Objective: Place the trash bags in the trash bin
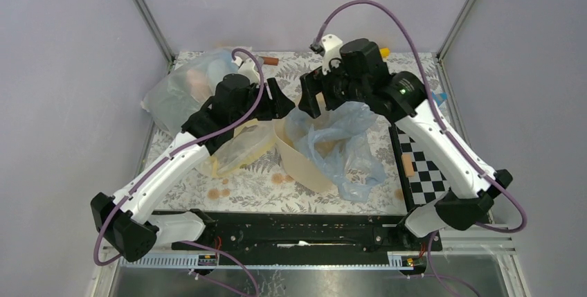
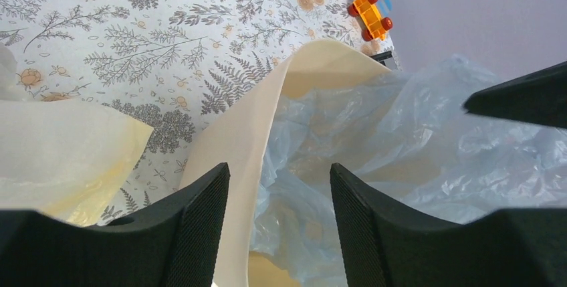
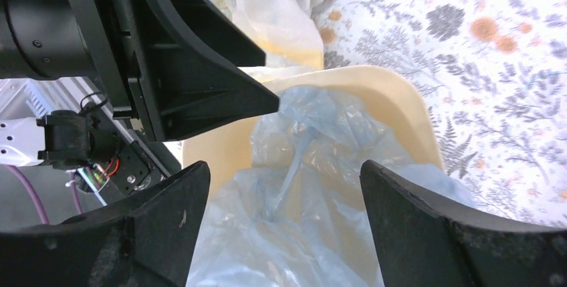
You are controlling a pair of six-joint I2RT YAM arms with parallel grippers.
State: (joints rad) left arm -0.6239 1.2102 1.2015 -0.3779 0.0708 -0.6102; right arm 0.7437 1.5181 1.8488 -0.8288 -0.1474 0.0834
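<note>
Trash bag [image 1: 342, 148] is partly inside the trash bin [image 1: 299, 162] mid-counter [image 1: 263, 186], w/ the rest spilling over the rim twd the right arm's side. Left claw [image 2: 277, 170] has jaws apart, straddling the bin wall w/ bag film on the inner side. Right claw [image 3: 284, 165] is spread wide just over the bag at the bin mouth.

Plain lavender-grey walls [image 1: 69, 68] on three sides, with aluminium posts [image 1: 147, 13] at back corners. Table [image 1: 256, 187] under white cloth [image 2: 134, 46] printed with grey ferns and orange flowers. Light soft, even.
</note>
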